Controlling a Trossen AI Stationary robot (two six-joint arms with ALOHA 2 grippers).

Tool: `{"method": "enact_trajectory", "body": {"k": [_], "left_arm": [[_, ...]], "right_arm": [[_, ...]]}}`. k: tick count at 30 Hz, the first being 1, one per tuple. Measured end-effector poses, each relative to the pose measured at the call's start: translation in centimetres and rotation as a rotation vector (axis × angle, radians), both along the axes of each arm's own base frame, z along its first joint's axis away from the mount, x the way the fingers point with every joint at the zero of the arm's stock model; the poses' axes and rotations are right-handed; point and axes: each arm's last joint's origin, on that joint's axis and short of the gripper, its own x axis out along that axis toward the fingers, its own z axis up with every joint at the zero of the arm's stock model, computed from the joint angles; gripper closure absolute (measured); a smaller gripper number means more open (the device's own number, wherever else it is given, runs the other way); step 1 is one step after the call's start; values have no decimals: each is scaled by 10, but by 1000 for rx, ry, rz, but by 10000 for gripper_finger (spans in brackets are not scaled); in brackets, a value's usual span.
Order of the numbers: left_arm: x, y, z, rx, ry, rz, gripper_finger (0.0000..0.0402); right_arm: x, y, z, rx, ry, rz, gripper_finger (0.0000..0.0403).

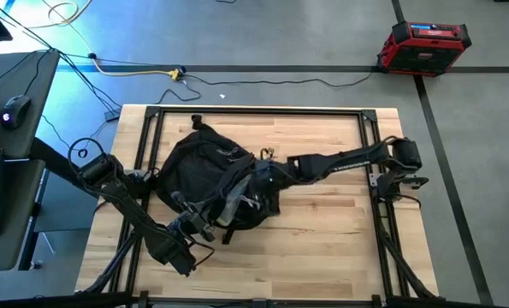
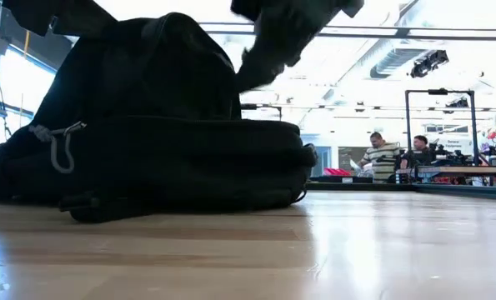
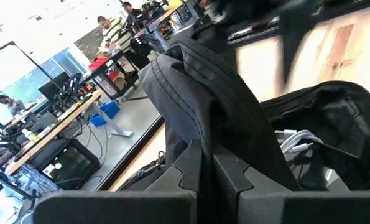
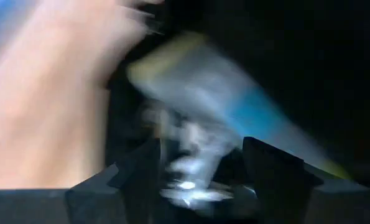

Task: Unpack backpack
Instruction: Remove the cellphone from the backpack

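Observation:
The black backpack (image 1: 204, 175) lies on its side left of the table's middle, its bulk resting on the wood (image 2: 164, 158), with a grey zipper pull (image 2: 60, 146) hanging at its end. My left gripper (image 1: 199, 226) is at the backpack's near edge, shut on its fabric (image 3: 206, 158). The opening beside it shows white cords (image 3: 296, 143) inside. My right gripper (image 1: 259, 174) reaches in from the right at the backpack's right side. Its fingers stand open (image 4: 200, 158) around a blurred pale blue, yellow and shiny thing (image 4: 191, 180). I cannot tell whether they touch it. My left gripper pinches a fold of the backpack's black fabric beside the open zipper edge (image 3: 203, 134) between its two fingers. The fabric rises from the fingers in thick ridged layers, held up off the opening. The rest of the backpack lies on the table.
A black frame rail (image 1: 263, 109) runs around the tabletop. Bare wood (image 1: 322, 231) lies near and right of the backpack. A red case (image 1: 423, 44) sits on the floor beyond the table and a desk (image 1: 6, 103) stands to the left. People (image 2: 385, 154) are in the room behind.

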Motion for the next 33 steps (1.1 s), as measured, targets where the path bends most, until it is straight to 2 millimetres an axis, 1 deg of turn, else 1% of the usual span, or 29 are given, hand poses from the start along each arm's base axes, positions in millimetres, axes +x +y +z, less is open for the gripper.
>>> {"method": "enact_trajectory", "body": {"k": [3, 8, 10, 13, 19, 22, 24, 27, 30, 33], "left_arm": [[0, 0, 0, -3, -1, 1, 402], [1, 2, 0, -32, -31, 19, 401], [3, 4, 0, -47, -46, 30, 401], [3, 5, 0, -37, -32, 31, 401], [3, 5, 0, -32, -27, 29, 401], [3, 5, 0, -32, -26, 29, 401], [3, 5, 0, -33, -26, 30, 401], [4, 5, 0, -39, -20, 34, 401], [4, 6, 0, -44, -23, 39, 401], [7, 9, -1, -48, -23, 54, 401]], "right_arm": [[5, -11, -13, 5, 29, 20, 187], [18, -20, -44, 25, 61, 33, 183], [21, -26, -55, 19, 74, 26, 172], [24, -37, -68, 20, 96, 1, 145], [23, -64, -69, 41, 91, -57, 78], [20, -73, -70, 130, 110, -58, 59], [18, -74, -78, 195, 157, -50, 54], [17, -70, -88, 263, 207, -33, 53], [18, -62, -92, 302, 225, 11, 57], [19, -53, -92, 341, 220, 51, 64]]}}
